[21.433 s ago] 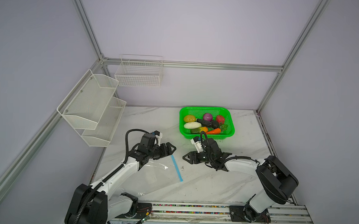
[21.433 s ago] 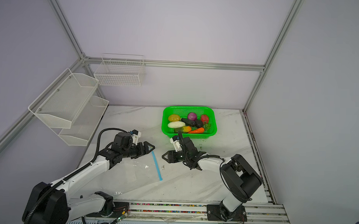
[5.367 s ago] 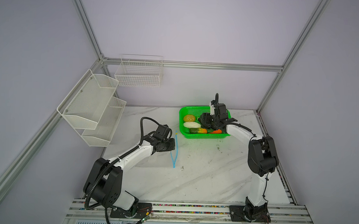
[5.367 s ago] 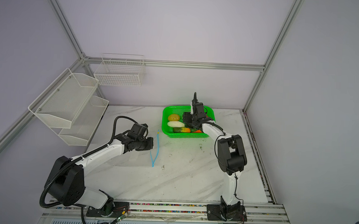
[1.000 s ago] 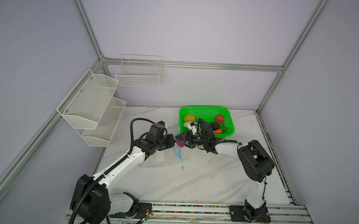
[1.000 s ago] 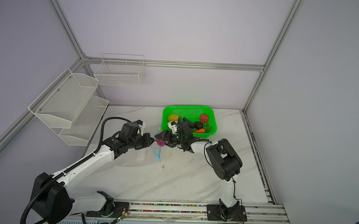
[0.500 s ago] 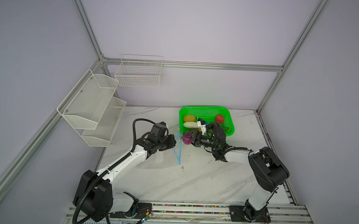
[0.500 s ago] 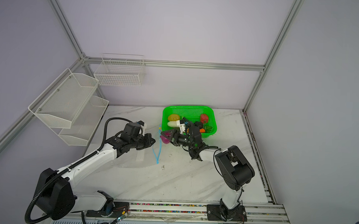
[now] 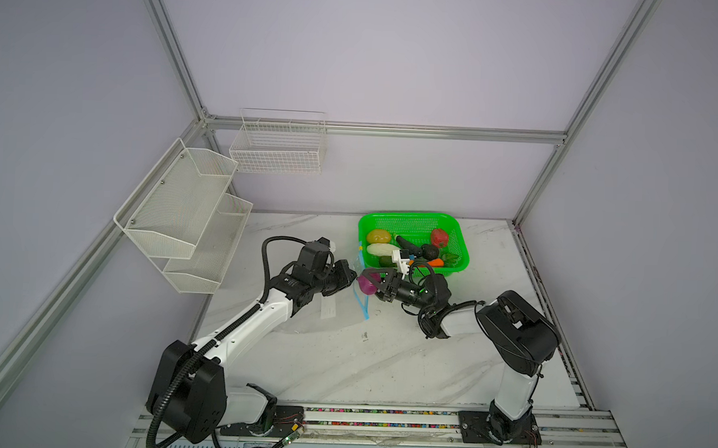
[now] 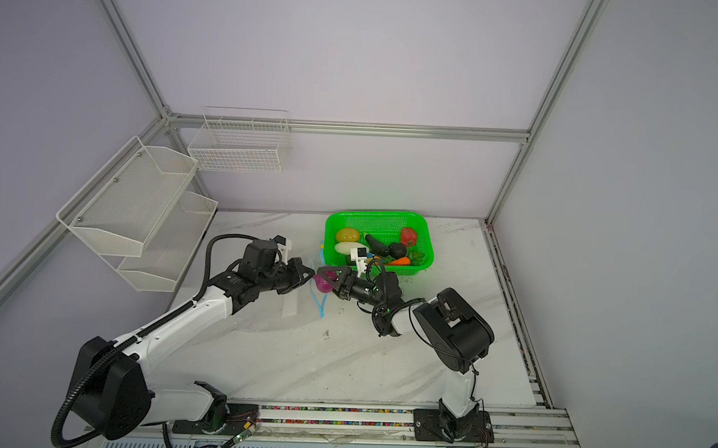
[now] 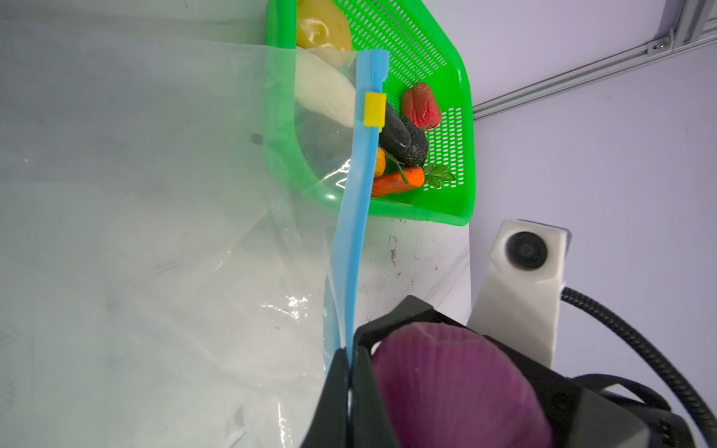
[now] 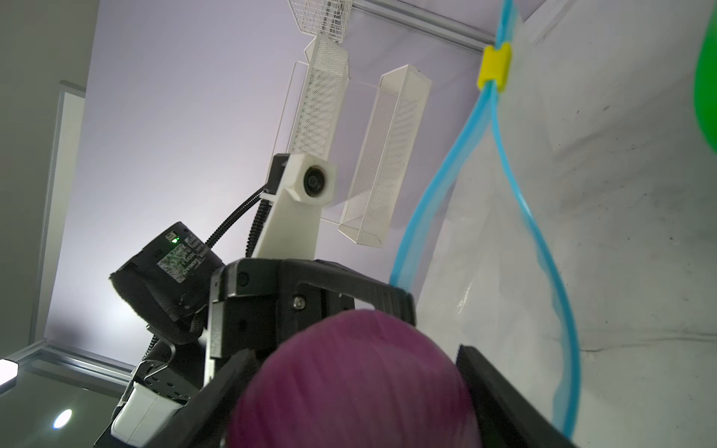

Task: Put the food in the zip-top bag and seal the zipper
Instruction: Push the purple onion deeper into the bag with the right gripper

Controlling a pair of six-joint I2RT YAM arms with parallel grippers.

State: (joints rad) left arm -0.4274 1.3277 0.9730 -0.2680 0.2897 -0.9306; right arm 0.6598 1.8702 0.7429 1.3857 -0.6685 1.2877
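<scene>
Robot lab cell: aluminium frame [image 9: 180, 65] is boxing in plain lilac walls [image 9: 377, 47], two robot arms [image 9: 253, 322] are sitting bolted to a rail [image 9: 382, 419] fronting a marble table [image 9: 343, 365].

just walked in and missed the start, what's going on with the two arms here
The left gripper is shut on the zipper edge of the zip-top bag, holding its mouth open. The right gripper holds the purple onion right at that opening; whether it is inside yet cannot be told. The other food, such as the potato and red pepper, lies in the green basket. The zipper is not sealed.
</scene>
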